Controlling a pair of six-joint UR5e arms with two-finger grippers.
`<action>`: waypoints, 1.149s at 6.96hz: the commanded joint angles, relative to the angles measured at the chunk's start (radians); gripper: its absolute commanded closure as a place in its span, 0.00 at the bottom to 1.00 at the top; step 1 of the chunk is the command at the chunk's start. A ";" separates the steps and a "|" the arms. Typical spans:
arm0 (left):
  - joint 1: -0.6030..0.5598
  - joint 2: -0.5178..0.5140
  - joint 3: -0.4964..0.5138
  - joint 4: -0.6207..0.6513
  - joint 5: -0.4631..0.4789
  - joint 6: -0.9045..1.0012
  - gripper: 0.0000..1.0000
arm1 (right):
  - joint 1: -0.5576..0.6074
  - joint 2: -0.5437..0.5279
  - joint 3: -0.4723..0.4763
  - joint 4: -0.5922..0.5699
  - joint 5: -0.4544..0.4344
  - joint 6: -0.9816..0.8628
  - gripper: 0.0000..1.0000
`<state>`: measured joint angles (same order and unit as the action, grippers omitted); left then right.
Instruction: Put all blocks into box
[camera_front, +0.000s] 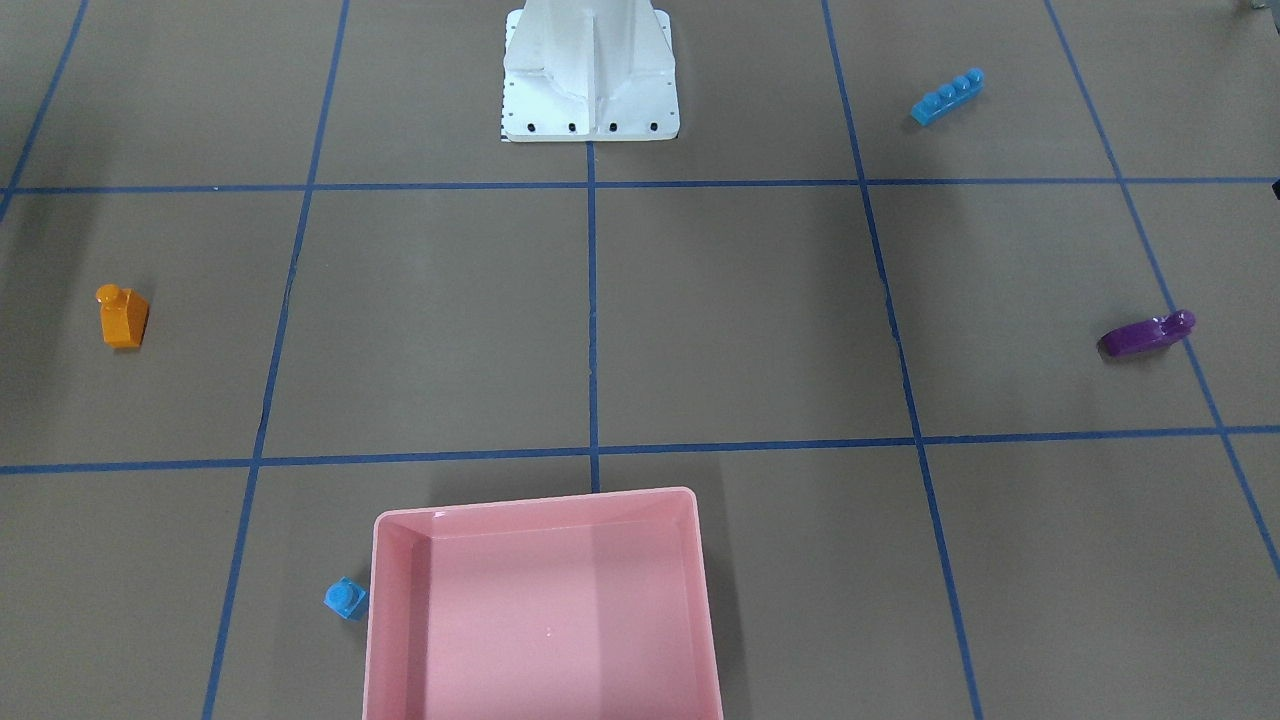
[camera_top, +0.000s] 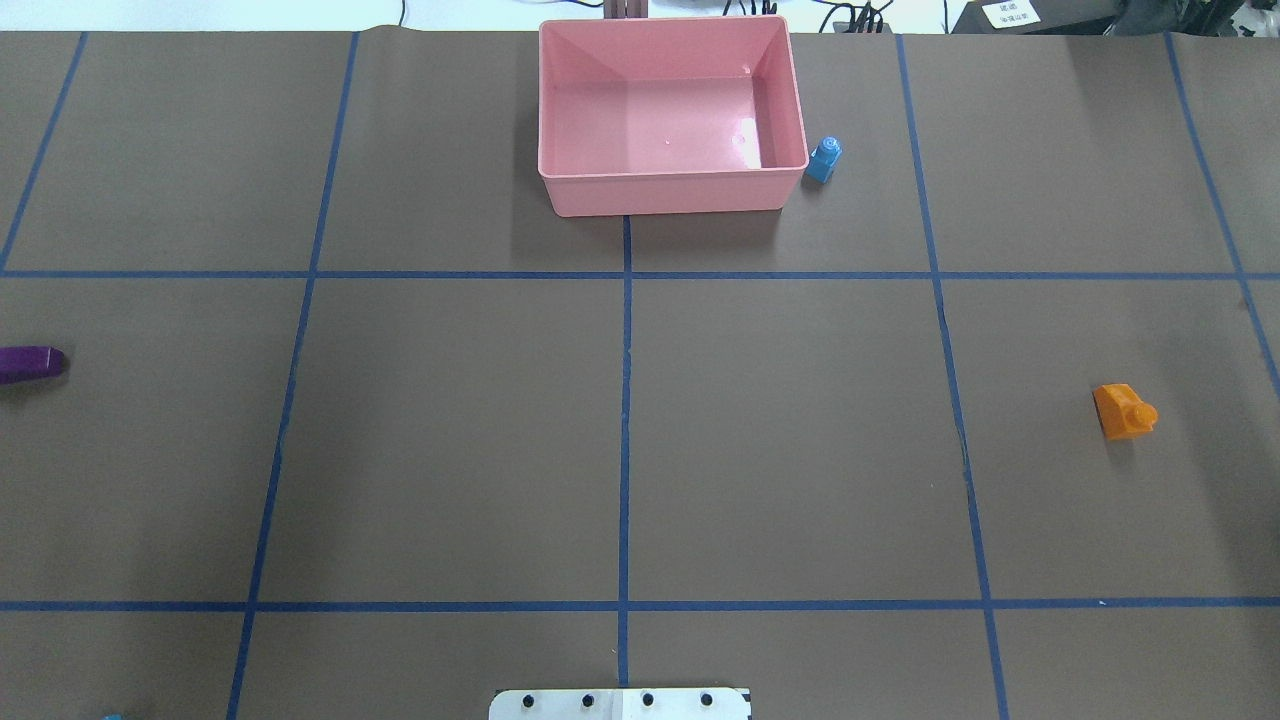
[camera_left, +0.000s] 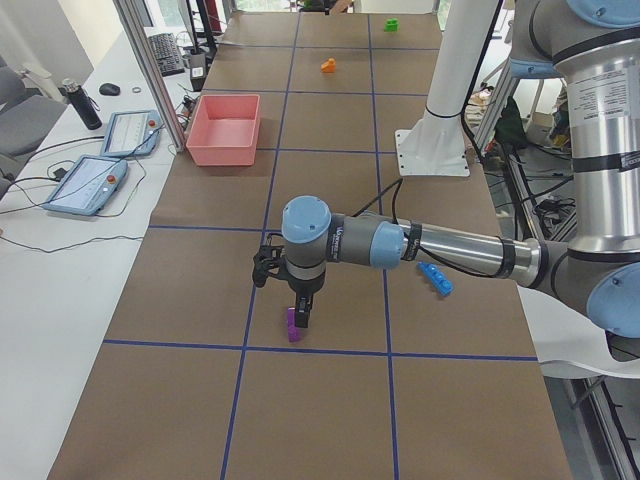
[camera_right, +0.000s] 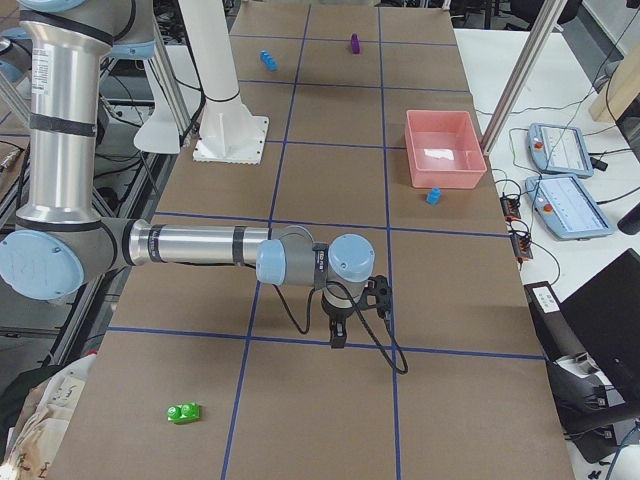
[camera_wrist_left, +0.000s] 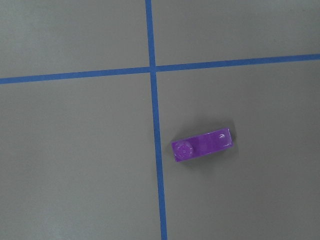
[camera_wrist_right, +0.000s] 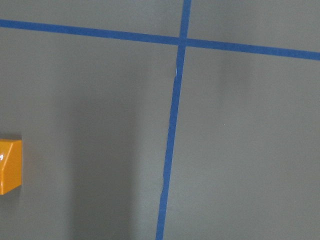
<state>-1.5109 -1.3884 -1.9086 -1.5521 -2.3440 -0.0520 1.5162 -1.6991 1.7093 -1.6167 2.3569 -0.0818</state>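
Observation:
The pink box (camera_top: 670, 195) stands empty at the table's far middle edge. A small light-blue block (camera_top: 823, 160) lies on the table just outside its right wall. An orange sloped block (camera_top: 1124, 410) lies far right. A purple sloped block (camera_front: 1146, 335) lies far left, with a long blue block (camera_front: 947, 96) nearer the base. A green block (camera_right: 183, 411) lies beyond the orange one. My left gripper (camera_left: 301, 312) hangs high over the purple block (camera_wrist_left: 202, 145). My right gripper (camera_right: 337, 335) hangs low near the orange block (camera_wrist_right: 10, 166). I cannot tell whether either is open.
The white robot base (camera_front: 590, 80) stands at the near middle of the table. Blue tape lines divide the brown table into squares. Tablets (camera_left: 100, 160) and cables lie beyond the table's far edge, by a metal frame post (camera_right: 520, 75).

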 joint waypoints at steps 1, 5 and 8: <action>0.059 -0.008 0.005 -0.075 0.002 0.004 0.00 | -0.008 0.001 0.003 0.001 0.001 -0.001 0.00; 0.100 0.003 0.005 -0.111 -0.008 -0.006 0.00 | -0.155 0.000 -0.008 0.145 0.041 0.108 0.00; 0.110 0.003 0.009 -0.105 0.003 -0.006 0.00 | -0.400 0.001 0.003 0.314 0.039 0.568 0.00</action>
<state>-1.4021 -1.3854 -1.9012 -1.6575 -2.3435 -0.0588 1.2064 -1.6994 1.7040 -1.3643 2.3960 0.2965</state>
